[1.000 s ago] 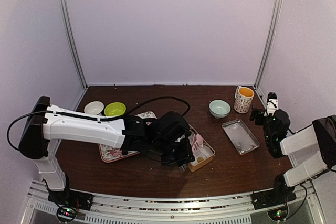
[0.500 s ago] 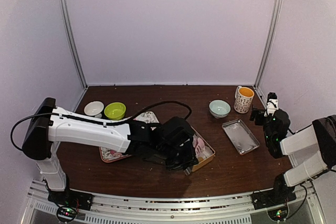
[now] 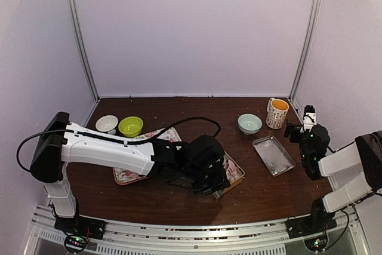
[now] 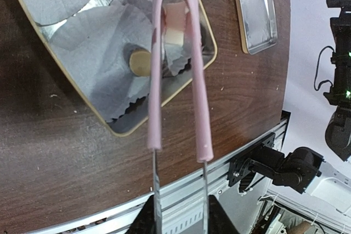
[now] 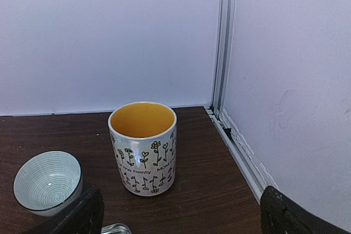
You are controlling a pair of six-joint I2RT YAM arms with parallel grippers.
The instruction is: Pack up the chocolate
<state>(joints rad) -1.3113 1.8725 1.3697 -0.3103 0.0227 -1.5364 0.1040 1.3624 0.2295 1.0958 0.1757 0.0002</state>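
Observation:
My left gripper (image 4: 178, 218) is shut on the bare metal handles of the pink tongs (image 4: 198, 91), which reach out over a gold-rimmed box (image 4: 78, 96) lined with grey paper cups. A pale, whitish chocolate (image 4: 175, 24) sits between the tong tips, inside one paper cup. A tan round chocolate (image 4: 140, 63) lies in the cup beside it. In the top view my left gripper (image 3: 210, 172) covers most of the box (image 3: 237, 175). My right gripper (image 5: 184, 224) is open and empty at the far right, facing a flowered mug (image 5: 143, 146).
A steel tray (image 3: 273, 155) lies right of the box. Behind it stand a pale blue bowl (image 3: 249, 123) and the mug (image 3: 277, 113). A white bowl (image 3: 107, 123) and a green bowl (image 3: 131, 125) sit at the back left. A floral tray (image 3: 126, 175) lies under my left arm.
My left arm has slid to the right over the box, and the tong arms have spread a little. The right arm has not moved.

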